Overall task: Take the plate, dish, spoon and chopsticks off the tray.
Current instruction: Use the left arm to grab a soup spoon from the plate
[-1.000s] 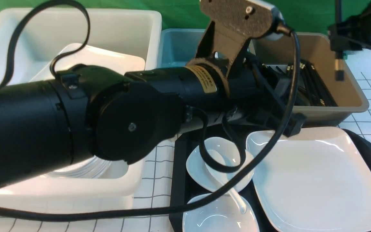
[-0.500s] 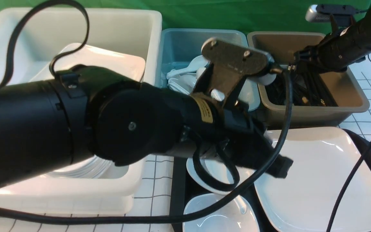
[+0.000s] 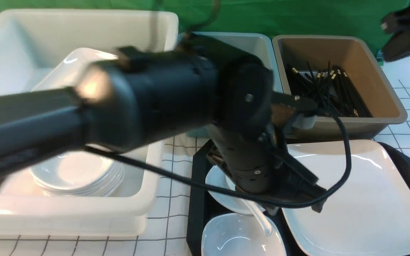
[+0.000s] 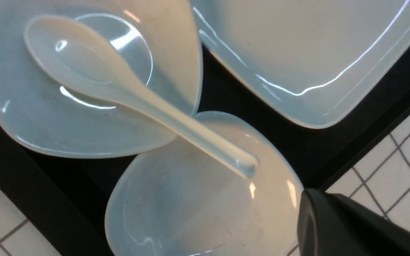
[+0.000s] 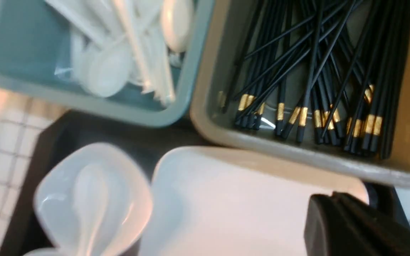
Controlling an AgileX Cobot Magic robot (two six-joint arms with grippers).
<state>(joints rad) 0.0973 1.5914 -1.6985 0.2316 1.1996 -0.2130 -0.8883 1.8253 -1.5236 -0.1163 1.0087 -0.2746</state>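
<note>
The chopsticks lie in the brown tub beyond the closed, empty right gripper; that part looks done. Still to clear: spoon, dishes and plate, on the tray below the left gripper, its jaws closed.

Black, rounded arm segments; small silver screws; thick black cable.

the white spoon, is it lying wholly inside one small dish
No, the spoon has its bowl in one dish, but its handle reaches out over the other dish.
</note>
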